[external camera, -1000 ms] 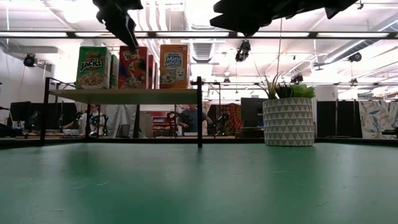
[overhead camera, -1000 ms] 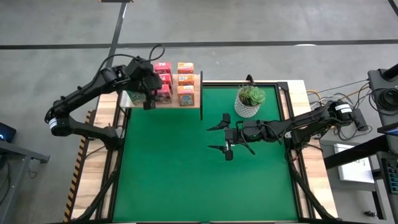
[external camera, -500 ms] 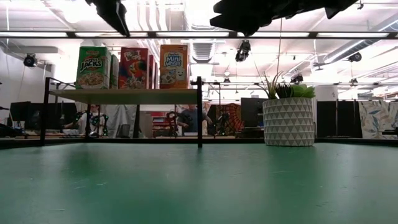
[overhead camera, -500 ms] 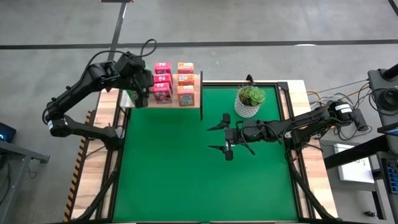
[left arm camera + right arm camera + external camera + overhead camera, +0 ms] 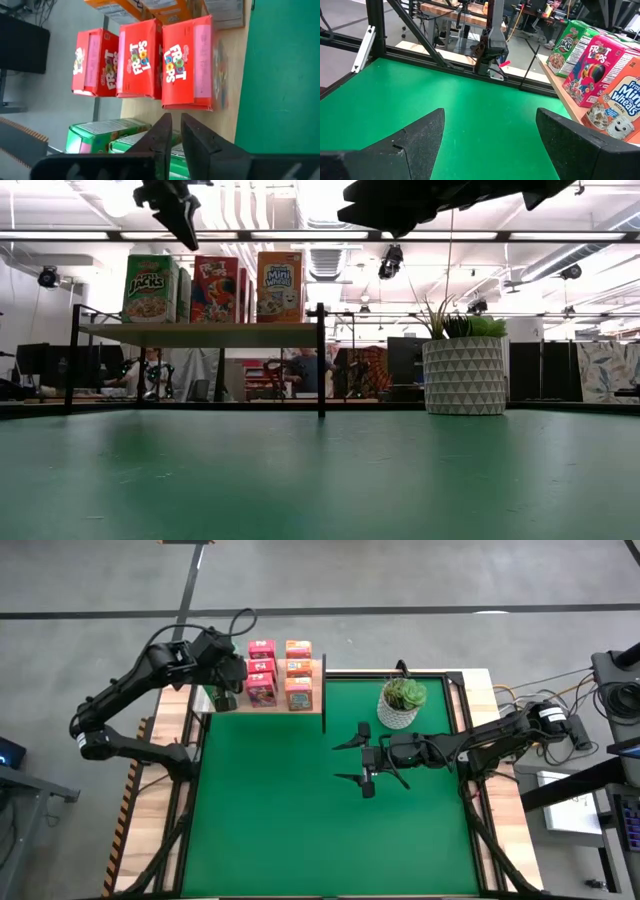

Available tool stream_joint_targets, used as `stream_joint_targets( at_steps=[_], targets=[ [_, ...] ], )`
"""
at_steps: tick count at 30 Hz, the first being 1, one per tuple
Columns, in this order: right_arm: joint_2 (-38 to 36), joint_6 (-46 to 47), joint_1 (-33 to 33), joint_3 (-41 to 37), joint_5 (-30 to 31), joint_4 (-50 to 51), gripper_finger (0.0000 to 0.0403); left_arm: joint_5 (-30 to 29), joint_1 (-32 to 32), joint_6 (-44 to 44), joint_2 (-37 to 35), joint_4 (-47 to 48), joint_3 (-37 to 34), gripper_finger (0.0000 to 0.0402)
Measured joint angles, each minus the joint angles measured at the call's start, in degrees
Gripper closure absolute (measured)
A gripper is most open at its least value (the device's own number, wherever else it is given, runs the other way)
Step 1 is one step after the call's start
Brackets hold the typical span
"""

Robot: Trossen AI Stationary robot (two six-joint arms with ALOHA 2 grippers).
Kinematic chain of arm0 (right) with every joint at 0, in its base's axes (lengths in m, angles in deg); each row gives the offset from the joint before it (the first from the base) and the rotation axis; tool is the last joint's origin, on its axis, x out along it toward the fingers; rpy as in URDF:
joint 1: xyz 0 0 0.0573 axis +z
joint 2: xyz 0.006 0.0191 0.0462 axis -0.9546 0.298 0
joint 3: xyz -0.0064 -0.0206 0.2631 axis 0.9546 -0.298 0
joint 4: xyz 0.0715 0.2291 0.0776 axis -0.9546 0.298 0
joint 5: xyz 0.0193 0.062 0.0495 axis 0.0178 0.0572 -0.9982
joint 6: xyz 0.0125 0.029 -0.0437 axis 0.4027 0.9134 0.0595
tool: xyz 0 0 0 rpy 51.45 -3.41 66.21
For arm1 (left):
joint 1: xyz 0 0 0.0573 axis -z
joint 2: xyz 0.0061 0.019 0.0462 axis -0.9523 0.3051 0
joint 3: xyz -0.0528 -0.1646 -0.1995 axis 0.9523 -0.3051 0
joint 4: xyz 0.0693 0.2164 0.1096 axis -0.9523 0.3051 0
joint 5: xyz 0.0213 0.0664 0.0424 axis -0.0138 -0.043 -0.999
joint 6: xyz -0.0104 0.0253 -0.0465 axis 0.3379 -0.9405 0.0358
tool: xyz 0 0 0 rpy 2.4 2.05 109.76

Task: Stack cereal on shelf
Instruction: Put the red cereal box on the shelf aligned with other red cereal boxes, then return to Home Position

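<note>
High: I see the left gripper (image 5: 226, 700) above the green-box end of the shelf (image 5: 312, 690), holding nothing; right gripper (image 5: 352, 761) waits mid-mat, fingers spread wide.
Low: boxes stand upright on the shelf top, reading "Jacks" (image 5: 150, 289), Froot Loops (image 5: 214, 289), "Mini Wheats" (image 5: 280, 285).
Left wrist: fingers (image 5: 160, 145) nearly together, empty, over green boxes beside the "Froot Loops" boxes (image 5: 186, 62).
Right wrist: open jaws, green mat (image 5: 470, 115).

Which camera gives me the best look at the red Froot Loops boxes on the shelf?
The left wrist view: three red Froot Loops boxes fill it, side by side. The high view shows their tops and the nearest one's front, the low view one front, and the right wrist view one box.
</note>
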Motion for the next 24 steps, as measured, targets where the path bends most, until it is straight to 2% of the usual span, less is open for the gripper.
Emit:
stream_joint_targets(
  at_steps=[5,19,24],
  targets=[
    [0.00,-0.56,-0.02,0.02,0.86,0.12,0.0099,0.00,-0.08,0.31,0.77,0.00,-1.24,0.0399],
    [0.00,-0.63,-0.02,0.02,0.88,0.35,0.0099,-0.13,-0.08,1.23,1.76,-1.57,-3.11,0.0401],
    [0.00,-0.86,-0.02,0.02,0.87,0.37,0.0099,-0.06,0.23,6.15,0.06,-1.43,-2.96,0.0401]
  ],
)
